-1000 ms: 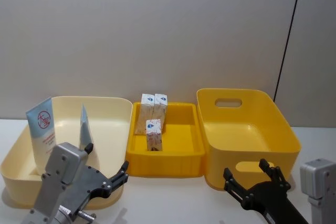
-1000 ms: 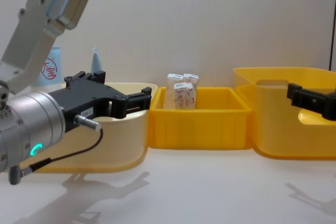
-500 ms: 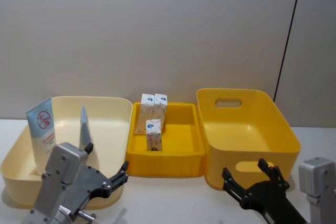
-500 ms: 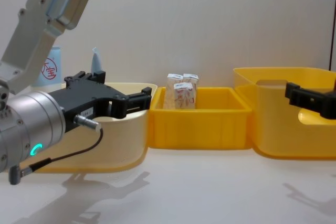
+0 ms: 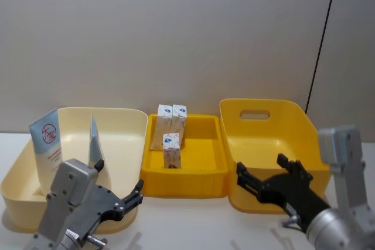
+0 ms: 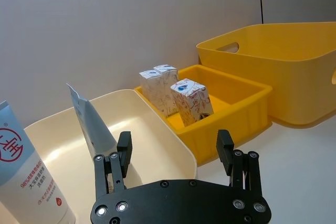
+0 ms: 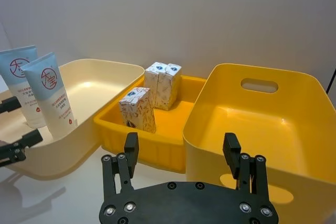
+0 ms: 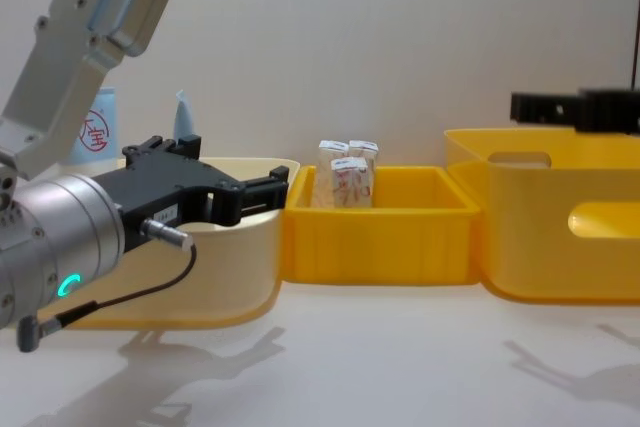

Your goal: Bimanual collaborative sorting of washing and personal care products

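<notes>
Three cartons [image 5: 171, 122] upright in centre tray [image 5: 187, 184], two tubes [image 7: 50, 93] leaning in cream bin [image 5: 130, 139], left gripper [image 5: 120, 177] before it, right gripper [image 5: 262, 166] above yellow bin's [image 5: 304, 130] front, both sets of fingers [image 6: 124, 149] wide apart, empty.

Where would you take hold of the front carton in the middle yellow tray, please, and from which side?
Grip the front carton by its upper half, coming down from above, with the fingers across its two side faces. It stands upright and rises above the wall of the yellow tray, which shields its base from the sides. Two more cartons stand just behind it.
</notes>
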Controlling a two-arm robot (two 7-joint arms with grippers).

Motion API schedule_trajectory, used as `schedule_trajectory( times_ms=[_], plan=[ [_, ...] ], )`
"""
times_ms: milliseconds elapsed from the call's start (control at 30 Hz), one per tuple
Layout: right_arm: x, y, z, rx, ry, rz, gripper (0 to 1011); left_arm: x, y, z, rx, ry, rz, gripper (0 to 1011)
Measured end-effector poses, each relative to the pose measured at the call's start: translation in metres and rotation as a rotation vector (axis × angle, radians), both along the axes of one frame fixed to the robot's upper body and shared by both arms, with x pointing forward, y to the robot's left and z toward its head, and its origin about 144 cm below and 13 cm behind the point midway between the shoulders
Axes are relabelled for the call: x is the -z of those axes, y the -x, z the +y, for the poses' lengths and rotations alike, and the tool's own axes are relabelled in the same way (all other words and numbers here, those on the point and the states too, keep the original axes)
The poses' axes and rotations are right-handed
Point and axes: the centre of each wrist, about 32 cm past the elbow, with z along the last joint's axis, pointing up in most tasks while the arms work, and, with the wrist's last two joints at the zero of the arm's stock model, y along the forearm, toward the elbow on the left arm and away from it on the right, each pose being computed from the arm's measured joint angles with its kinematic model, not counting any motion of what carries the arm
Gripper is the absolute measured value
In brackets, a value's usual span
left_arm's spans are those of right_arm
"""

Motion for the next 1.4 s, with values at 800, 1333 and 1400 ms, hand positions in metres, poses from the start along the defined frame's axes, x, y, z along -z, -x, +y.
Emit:
schedule_trajectory(
  times_ms=[800,1333,1400],
  plan=[
    [-0.101,-0.075,0.061,0.034,0.197,0.268,1001,0.000,0.000,0.000,0.000,0.000,0.000,1003],
    [-0.094,-0.117,0.112,0.031,0.279,0.346,1001,0.000,0.000,0.000,0.000,0.000,0.000,1003],
    [-0.092,-0.122,0.118,0.036,0.283,0.346,1001,0.000,0.000,0.000,0.000,0.000,0.000,1003]
  ],
)
